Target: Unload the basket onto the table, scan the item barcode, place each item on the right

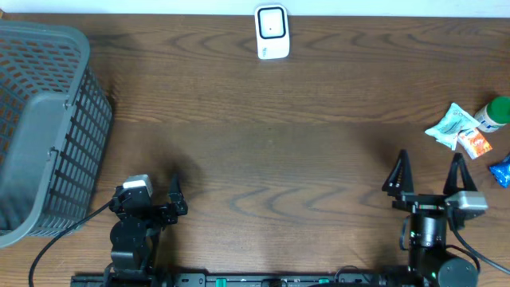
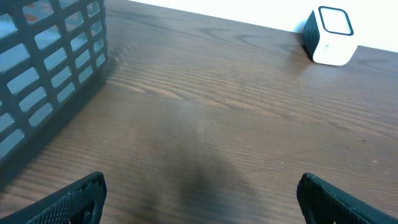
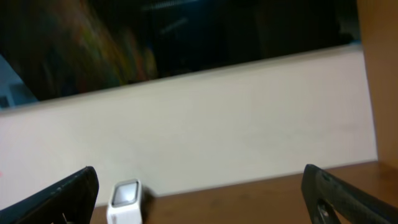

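- The left pincer (image 2: 200,198) sat at the near edge of the dark brown wood-grain worktop (image 1: 263,143), its 2 fingers spread wide with nothing between them.
- The right pincer (image 1: 429,159) stood at the same near edge, also spread fully and empty, pointing towards the far side.
- Just beyond it, bunched at the worktop's right edge, lay 4 goods to scan, none touched by either arm: a blue wrapper (image 1: 502,170), a small orange-and-white sachet (image 1: 476,143), a crinkled white-and-teal foil packet (image 1: 453,126) and a white bottle with a green cap (image 1: 496,113).
- The foil packet lay closest to the right pincer. It looked light, soft and slippery, so it would probably buckle or skid if pinched. A hold on a sealed edge seemed safest, leaving the printed faces free. No barcode could be made out.
- The bottle looked stiff and, standing upright, unlikely to roll. A hold across its body would suit it.
- A grey plastic lattice basket (image 1: 48,119) stood at the left, well apart from the goods.
- A white box-shaped barcode scanner (image 1: 272,32) stood at the middle of the far edge.
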